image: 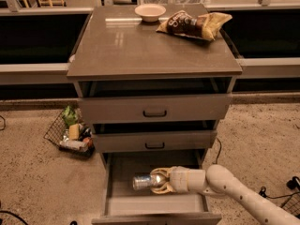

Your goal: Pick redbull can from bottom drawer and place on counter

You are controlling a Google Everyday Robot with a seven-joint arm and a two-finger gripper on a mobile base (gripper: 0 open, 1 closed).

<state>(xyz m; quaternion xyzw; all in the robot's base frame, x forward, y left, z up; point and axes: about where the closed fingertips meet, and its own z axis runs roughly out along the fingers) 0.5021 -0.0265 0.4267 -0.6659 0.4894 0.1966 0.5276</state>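
Note:
The redbull can (142,182) is a slim silvery can lying on its side over the grey floor of the open bottom drawer (122,205). My gripper (158,181) reaches in from the lower right on a white arm. Its tan fingers (161,173) sit around the can's right end, shut on it. The can looks slightly raised above the drawer floor. The counter (122,46) is the glossy grey-brown top of the cabinet, above the two upper drawers.
A white bowl (150,11) and a brown-and-yellow chip bag (194,25) sit at the back of the counter. A wire basket of items (70,132) stands on the carpet left of the cabinet. The two upper drawers (154,108) stick out slightly above the bottom drawer.

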